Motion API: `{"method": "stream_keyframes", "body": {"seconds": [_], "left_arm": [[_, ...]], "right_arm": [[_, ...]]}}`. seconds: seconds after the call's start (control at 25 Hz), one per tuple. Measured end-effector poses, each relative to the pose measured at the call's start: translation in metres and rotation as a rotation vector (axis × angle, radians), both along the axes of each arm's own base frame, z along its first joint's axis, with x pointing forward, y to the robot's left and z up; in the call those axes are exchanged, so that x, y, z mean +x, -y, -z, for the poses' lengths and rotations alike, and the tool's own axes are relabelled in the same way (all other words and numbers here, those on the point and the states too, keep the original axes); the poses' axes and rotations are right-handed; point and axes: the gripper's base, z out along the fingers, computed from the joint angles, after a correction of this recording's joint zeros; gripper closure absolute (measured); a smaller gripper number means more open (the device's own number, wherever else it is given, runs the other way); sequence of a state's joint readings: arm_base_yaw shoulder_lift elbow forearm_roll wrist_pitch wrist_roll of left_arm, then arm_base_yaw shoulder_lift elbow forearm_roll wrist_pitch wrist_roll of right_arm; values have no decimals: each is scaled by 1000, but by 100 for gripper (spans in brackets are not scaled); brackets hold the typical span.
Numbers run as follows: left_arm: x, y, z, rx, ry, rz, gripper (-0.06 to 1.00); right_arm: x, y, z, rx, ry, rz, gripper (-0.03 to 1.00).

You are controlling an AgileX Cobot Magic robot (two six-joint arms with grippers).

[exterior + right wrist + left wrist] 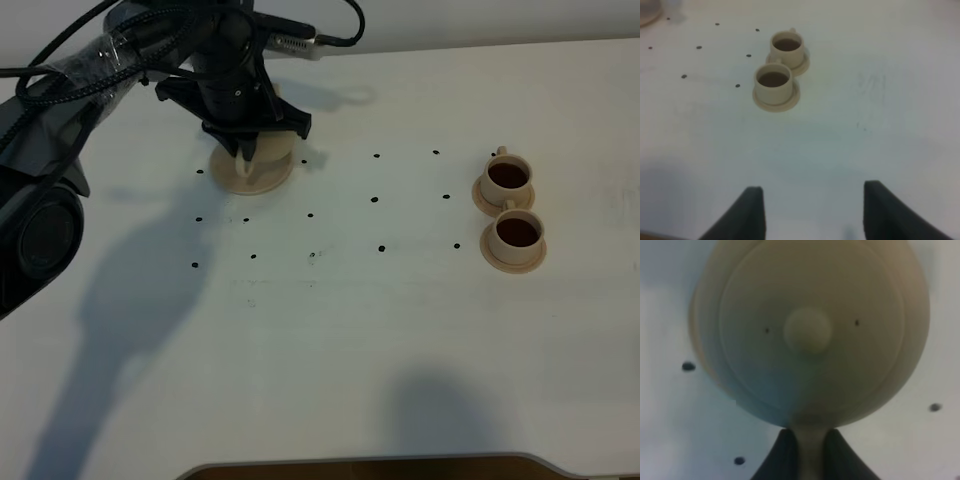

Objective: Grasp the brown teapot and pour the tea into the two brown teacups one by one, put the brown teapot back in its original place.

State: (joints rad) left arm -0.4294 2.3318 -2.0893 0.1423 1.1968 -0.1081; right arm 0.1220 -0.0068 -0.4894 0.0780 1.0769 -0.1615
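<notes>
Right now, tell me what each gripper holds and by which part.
The left gripper is shut on the brown teapot, gripping its loop handle. The right gripper is open and holds nothing.

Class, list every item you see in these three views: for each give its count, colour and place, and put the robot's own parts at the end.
Teapot: one, beige-tan, far left of the table, just above its saucer, handle between the left fingers.
Teapot saucer: one, tan, under the teapot.
Teacups: two, beige-tan, right side of the table; far cup, near cup, each on its own saucer.
Cup saucers: two, tan; far, near, touching or almost so.
Tea: dark reddish-brown, in both cups.
Table: one, white, with small dark dots.
Left gripper: one, black, shut on the teapot's handle.
Right gripper: one, black, open, empty, above bare table, seen only in its wrist view.
</notes>
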Motion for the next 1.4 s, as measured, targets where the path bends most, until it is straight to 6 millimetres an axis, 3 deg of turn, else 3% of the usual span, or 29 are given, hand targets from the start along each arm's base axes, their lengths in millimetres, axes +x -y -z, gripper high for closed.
{"method": "stream_keyframes", "body": {"seconds": [0.68, 1.4], "left_arm": [[1, -16, 14, 36, -40, -31, 82], [3, -16, 29, 60, -65, -18, 81]], "right_arm": [[0, 0, 0, 1, 0, 0, 53], [0, 0, 0, 0, 0, 0, 53]]}}
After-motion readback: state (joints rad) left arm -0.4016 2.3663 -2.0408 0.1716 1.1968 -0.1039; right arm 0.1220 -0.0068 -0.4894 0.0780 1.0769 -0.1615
